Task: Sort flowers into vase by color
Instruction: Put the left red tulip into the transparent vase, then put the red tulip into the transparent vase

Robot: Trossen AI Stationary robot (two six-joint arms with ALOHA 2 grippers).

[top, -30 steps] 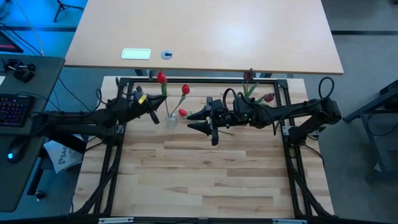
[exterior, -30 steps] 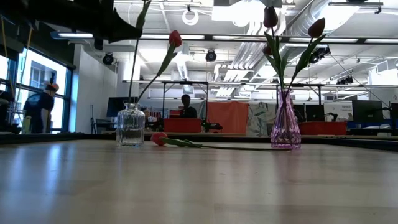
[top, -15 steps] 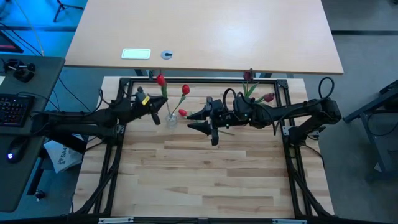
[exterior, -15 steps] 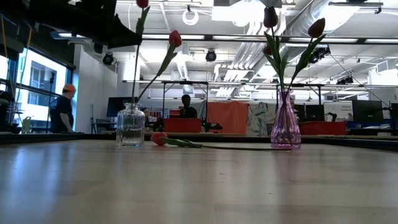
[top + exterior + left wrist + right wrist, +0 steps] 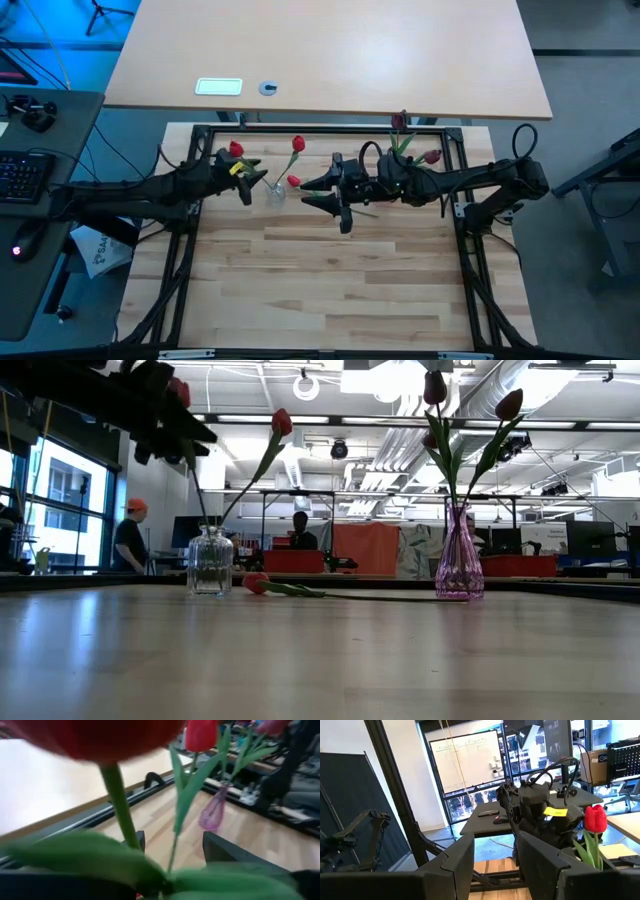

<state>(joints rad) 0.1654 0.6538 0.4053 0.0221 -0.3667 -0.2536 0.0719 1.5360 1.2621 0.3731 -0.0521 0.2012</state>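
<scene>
- Red tulip head (image 5: 236, 149) has swung since a second ago: it was high above the clear glass bottle vase (image 5: 275, 192) and now tips toward the left arm. Its thin green stem (image 5: 196, 500) still runs down into the vase neck.
- Left gripper (image 5: 250, 183) has gone from pinching that stem to spread wide. In the left wrist view its dark fingers (image 5: 226, 851) stand well apart and the stem passes between them unclamped. Head and leaves lean against the claw (contact point itself is too blurred to call).
- Second red tulip (image 5: 282, 422) sits in the same clear vase, leaning toward the middle of the table.
- Third red tulip (image 5: 256, 582) lies flat on the wooden table top (image 5: 330, 290), head just beside the clear vase, stem pointing toward the purple glass vase (image 5: 459, 555).
- Purple vase holds the dark maroon tulips. Two heads (image 5: 435, 387) (image 5: 509, 404) show clearly; I can't tell whether there's a third.
- Right gripper (image 5: 335, 200) hangs over the table between the two vases, fingers partly apart, nothing between them. Unchanged from the earlier frames.
- People stand in the room behind, one in an orange cap (image 5: 135, 505).
</scene>
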